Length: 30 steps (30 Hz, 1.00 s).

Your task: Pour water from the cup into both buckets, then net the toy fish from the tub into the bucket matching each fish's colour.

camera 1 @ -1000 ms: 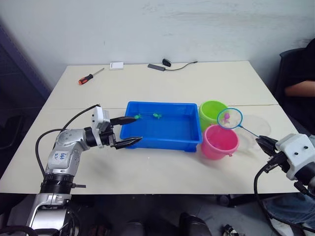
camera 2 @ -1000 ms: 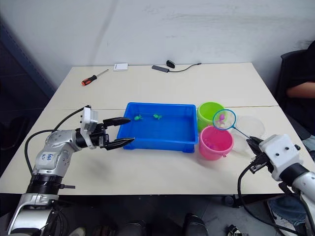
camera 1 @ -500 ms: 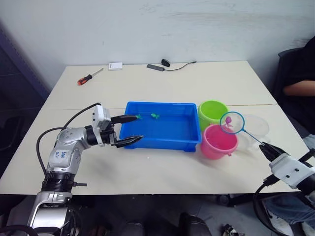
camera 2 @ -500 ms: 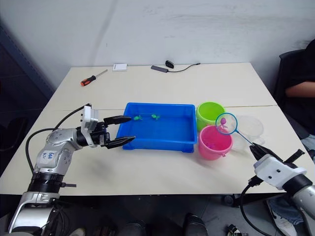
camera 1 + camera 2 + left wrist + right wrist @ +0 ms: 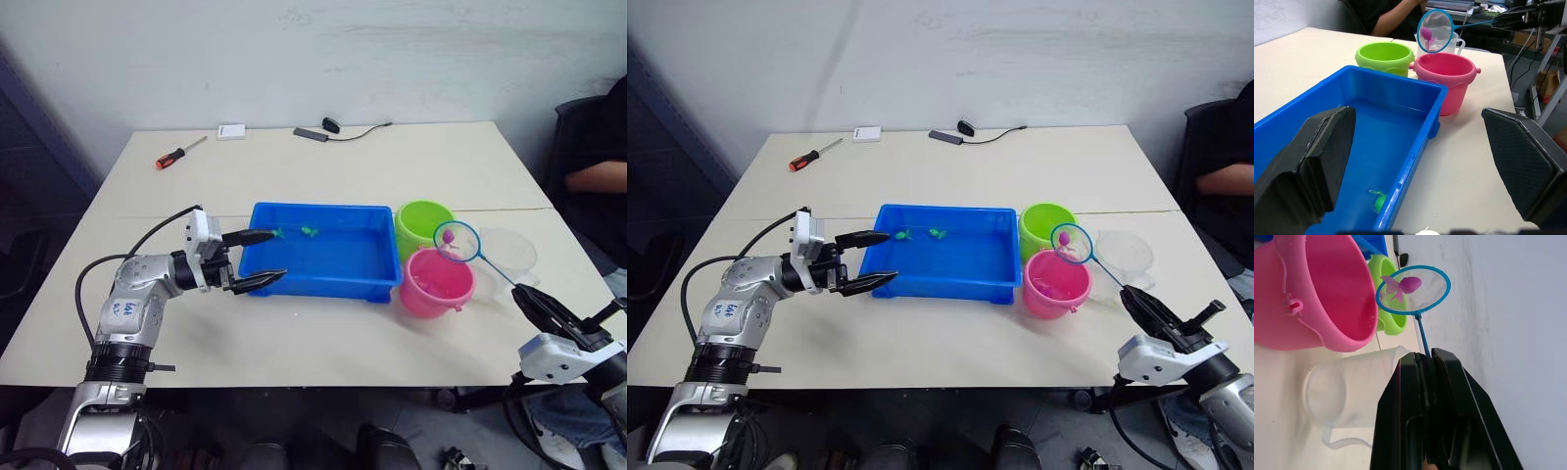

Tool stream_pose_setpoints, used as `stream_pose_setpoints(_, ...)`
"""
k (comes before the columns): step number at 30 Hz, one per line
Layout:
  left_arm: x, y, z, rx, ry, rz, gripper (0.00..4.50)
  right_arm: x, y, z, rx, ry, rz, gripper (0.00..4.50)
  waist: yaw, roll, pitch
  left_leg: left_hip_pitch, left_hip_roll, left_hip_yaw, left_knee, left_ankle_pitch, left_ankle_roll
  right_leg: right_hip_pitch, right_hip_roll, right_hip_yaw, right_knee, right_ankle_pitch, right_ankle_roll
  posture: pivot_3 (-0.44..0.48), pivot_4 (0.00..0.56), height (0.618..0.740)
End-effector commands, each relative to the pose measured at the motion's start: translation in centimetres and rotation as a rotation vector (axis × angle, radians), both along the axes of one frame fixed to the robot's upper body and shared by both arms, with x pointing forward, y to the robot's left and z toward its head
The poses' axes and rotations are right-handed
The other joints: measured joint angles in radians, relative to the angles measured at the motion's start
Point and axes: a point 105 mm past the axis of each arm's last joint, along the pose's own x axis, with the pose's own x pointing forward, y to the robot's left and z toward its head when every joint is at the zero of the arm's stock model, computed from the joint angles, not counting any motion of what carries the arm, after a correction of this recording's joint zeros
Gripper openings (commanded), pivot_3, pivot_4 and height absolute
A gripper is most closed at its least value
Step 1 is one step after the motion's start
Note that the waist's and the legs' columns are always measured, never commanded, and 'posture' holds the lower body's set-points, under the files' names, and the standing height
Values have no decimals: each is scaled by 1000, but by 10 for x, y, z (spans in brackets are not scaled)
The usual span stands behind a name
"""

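Right gripper (image 5: 1424, 363) clamped on the net (image 5: 458, 240) handle, hoop with a pink fish (image 5: 1401, 285) raised over the pink bucket (image 5: 436, 282). Left gripper (image 5: 257, 258) spread wide at the blue tub (image 5: 323, 276), left end.

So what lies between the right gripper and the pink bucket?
The clear cup stands on the table there, seen in both eye views. The net held by the right gripper crosses above it, hoop over the pink bucket.
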Motion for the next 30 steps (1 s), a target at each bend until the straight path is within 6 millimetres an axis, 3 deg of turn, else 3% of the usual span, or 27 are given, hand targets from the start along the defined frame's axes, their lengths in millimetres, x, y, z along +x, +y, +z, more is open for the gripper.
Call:
stream_pose_setpoints(1,0,2,6,1,-32,10,4467,-5,2,12,-78,-115,31,0,0,0,0,0,0,0,0,0,0,0,0,0,0,0,0,0,150,740)
stream_pose_setpoints(8,0,3,6,1,-33,13,4467,-4,4,12,-212,-187,71,0,0,0,0,0,0,0,0,0,0,0,0,1,0,-1,-1,0,150,740)
stream_pose_setpoints(30,-1,5,6,5,-30,17,4467,-9,-5,2,-317,-177,84,0,-2,-1,0,1,0,1,0,0,0,1,0,2,1,-1,0,0,150,740)
